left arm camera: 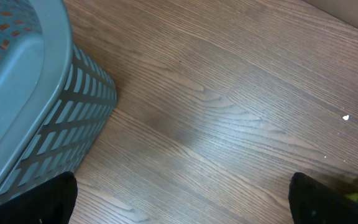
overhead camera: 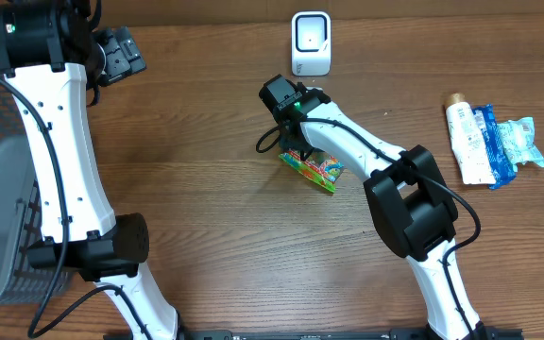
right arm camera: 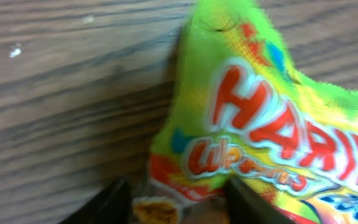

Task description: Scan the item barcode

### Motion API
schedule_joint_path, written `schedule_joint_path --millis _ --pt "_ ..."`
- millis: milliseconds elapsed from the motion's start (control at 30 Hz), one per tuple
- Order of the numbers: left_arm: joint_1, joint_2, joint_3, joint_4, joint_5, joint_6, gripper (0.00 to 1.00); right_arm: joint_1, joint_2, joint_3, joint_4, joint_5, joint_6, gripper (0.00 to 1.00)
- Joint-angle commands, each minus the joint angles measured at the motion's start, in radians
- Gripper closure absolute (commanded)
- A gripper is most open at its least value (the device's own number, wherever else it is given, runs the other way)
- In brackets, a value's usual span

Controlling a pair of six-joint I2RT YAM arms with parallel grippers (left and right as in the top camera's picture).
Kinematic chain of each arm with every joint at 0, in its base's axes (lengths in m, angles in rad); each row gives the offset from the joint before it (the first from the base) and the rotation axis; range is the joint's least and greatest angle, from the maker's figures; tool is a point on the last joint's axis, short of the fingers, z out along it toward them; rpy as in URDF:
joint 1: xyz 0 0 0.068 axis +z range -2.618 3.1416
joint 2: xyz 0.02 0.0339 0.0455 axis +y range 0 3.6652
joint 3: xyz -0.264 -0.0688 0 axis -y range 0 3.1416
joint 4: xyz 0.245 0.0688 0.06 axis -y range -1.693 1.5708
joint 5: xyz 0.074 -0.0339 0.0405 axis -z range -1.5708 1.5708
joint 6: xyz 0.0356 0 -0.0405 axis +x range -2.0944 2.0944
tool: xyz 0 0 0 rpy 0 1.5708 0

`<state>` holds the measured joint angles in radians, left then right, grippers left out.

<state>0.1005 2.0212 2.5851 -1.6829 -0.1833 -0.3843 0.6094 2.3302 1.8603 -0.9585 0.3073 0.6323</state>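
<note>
left arm: the left gripper [left arm camera: 185, 204] hangs over bare wood at the far left of the table [overhead camera: 206, 198]; its two dark fingertips sit at the bottom corners of the left wrist view, spread wide, with only table surface between them; state: fully apart, holding nothing; the grey mesh basket [left arm camera: 23, 93] stands just beside it on the left.

right arm: the arm reaches in from the near edge toward the table centre; the right gripper [right arm camera: 179, 205] is down at the haribo bag [overhead camera: 317, 170]; in the right wrist view the two black fingers [right arm camera: 110, 202] stand either side of the bag's lower corner, partly apart, with that corner between them; the view is close and blurred, so whether the pads actually clamp the bag or only bracket it cannot be told.

task item: the haribo bag, green with a red logo, rests on the wood near the table centre, printed face toward the wrist camera; the white barcode scanner [overhead camera: 311, 42] stands upright at the far edge, well apart from the bag.

other items: a white tube [overhead camera: 467, 142] and a blue packet [overhead camera: 510, 142] lie touching, side by side, at the right of the table.
</note>
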Motion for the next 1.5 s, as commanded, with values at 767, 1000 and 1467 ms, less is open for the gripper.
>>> schedule_joint_path --millis 767,1000,1467 --pt "0.001 -0.014 0.004 0.001 0.001 0.014 0.00 -0.118 0.012 0.287 -0.287 -1.076 -0.517 0.96" --pt "0.001 -0.014 0.004 0.001 0.001 0.014 0.00 -0.171 0.010 0.287 -0.266 -1.596 -0.660 0.96" --pt "0.001 -0.014 0.004 0.000 0.001 0.014 0.00 -0.202 0.010 -0.046 0.285 -1.284 -0.165 0.96"
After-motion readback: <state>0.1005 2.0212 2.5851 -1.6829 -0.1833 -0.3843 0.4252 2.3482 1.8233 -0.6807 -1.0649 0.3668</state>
